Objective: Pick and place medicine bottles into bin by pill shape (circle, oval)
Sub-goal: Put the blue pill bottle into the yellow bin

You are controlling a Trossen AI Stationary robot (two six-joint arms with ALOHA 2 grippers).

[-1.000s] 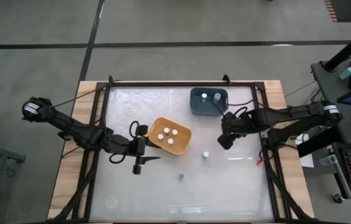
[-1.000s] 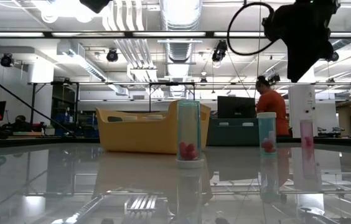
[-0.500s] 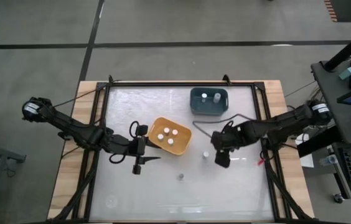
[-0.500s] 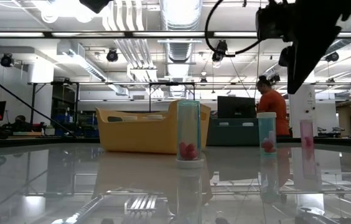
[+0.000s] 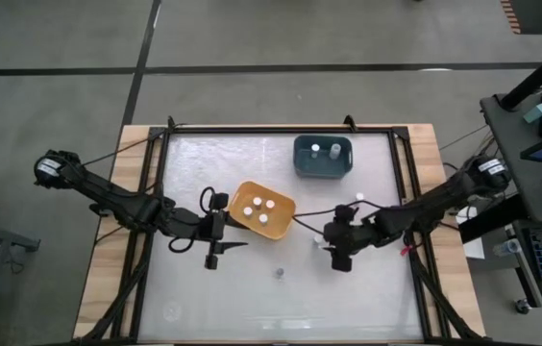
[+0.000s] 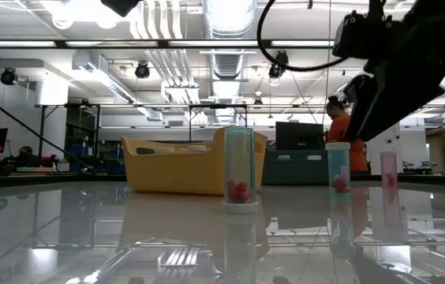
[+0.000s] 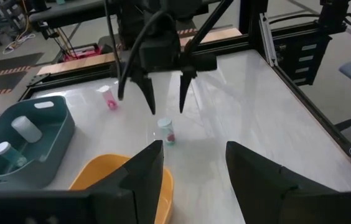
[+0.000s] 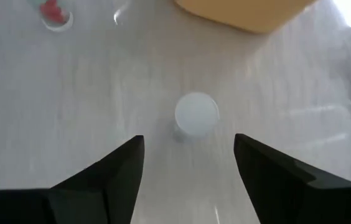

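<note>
My right gripper [image 5: 330, 247] hangs open just above a white-capped medicine bottle [image 8: 196, 114] that stands upright on the table; its fingers [image 7: 150, 99] are on either side, above the cap [image 7: 165, 124], touching nothing. Another bottle [image 5: 279, 274] stands nearer the front edge, and a pink one [image 7: 107, 98] stands farther right. The orange bin [image 5: 263, 211] holds four white-capped bottles. The teal bin [image 5: 323, 157] holds two. My left gripper [image 5: 221, 252] waits open and empty left of the orange bin.
In the low view one loose bottle stands in front of the orange bin [image 6: 175, 166], the other two to the right of it. A person in an orange top [image 6: 342, 130] stands far behind the table. Open tabletop lies along the near edge.
My right gripper has swung from beside the teal bin toward the table's near edge and left, sinking and tipping until it is over the white-capped bottle right of the orange bin. No bottle has moved.
</note>
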